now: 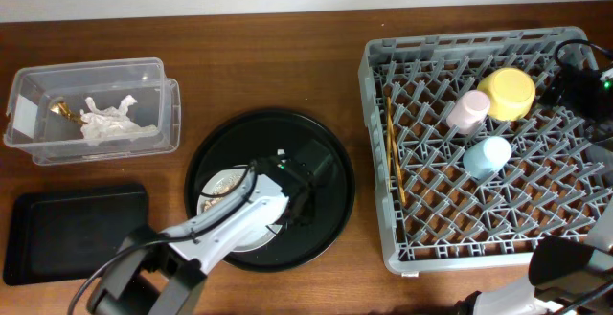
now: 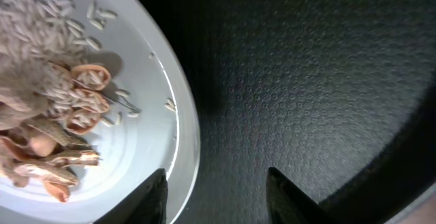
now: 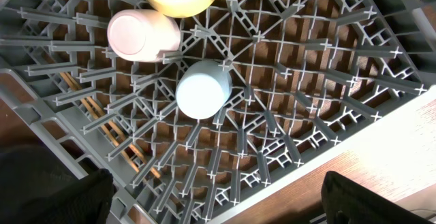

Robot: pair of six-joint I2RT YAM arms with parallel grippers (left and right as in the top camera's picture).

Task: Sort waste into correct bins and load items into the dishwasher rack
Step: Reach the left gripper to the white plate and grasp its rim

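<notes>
Left pincer (image 2: 216, 176) sits part-open astride the rim of the grey-white plate (image 2: 146, 142) at lower left of the wrist view, with tan food scraps (image 2: 48, 149) heaped on it. I'd pinch the rim squarely and lift level, so nothing spills onto the round black tray (image 2: 306, 81).

The plate (image 2: 146, 118) is smooth and glossy, the round tray (image 2: 306, 81) matt and pebbled, the rack (image 3: 310, 64) plastic.
</notes>
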